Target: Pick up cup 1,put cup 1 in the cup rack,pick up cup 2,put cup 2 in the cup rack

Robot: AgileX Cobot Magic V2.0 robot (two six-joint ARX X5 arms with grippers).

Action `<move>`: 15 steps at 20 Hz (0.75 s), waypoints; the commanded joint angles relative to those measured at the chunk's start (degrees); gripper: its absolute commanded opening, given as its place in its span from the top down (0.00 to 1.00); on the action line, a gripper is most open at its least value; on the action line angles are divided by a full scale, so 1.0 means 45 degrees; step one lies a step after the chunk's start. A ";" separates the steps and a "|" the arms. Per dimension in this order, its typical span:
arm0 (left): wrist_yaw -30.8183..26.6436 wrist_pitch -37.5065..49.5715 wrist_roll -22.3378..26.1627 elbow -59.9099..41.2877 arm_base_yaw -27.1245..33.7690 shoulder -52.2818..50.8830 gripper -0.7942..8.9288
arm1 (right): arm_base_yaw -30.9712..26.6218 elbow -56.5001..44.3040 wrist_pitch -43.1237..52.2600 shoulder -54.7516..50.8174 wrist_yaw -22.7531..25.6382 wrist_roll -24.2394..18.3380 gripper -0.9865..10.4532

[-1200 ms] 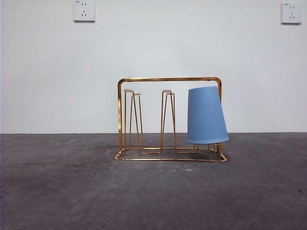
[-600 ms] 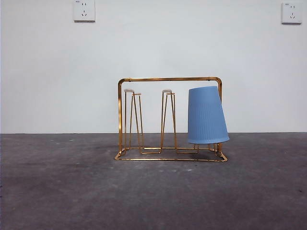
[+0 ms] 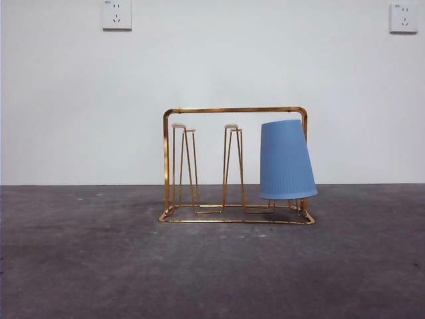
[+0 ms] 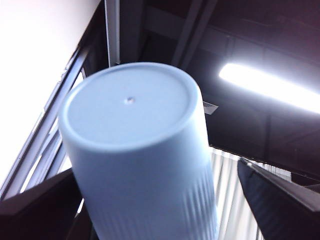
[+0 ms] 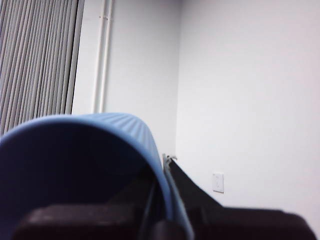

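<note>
no change to report in the front view against the last second: same cup rack (image 3: pixel 234 110) at the middle of the table (image 3: pixel 80 266), same blue cup (image 3: pixel 286 163) upside down at its 3 o'clock end, leaning a little, mouth low by the base wire. no arm anywhere in that view.

so, judged from that: one cup racked, the moment a pause between placements rather than a placement under way. two upright pegs free, one at the 9 o'clock end (image 3: pixel 184 166) and one at the centre (image 3: pixel 232 166).

away from the rack, a cup at each gripper, the right one gripped. left gripper (image 4: pixel 152 170) pointing up at the ceiling lights, with a pale blue cup (image 4: pixel 132 107) standing between its jaws, closed base toward 12 o'clock of the arm's reach; a gap on show beside one jaw and the lower wall out of frame, so cannot tell whether clamped or not. right gripper (image 5: pixel 165 200) facing a white room corner, pinched together on the rim of a darker blue cup (image 5: pixel 100 125), one jaw seemingly inside the mouth and one outside.

cannot tell which of these counts as cup 1 or cup 2. likely next need: bringing a held cup over, mouth down, onto a free peg, clear of the racked one.
</note>
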 commanded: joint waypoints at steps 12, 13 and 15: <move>-0.0136 0.0228 0.0622 -0.0024 -0.0049 -0.0049 0.67 | -0.0010 -0.0053 0.0151 0.0194 0.0112 0.0321 0.92; -0.0136 0.0189 0.0622 -0.0024 -0.0049 -0.0049 0.75 | -0.0010 -0.0053 0.0034 0.0194 0.0112 0.0321 0.92; -0.0121 0.0180 0.0617 -0.0024 -0.0039 -0.0049 0.86 | -0.0010 -0.0053 -0.0204 0.0189 0.0107 0.0321 0.92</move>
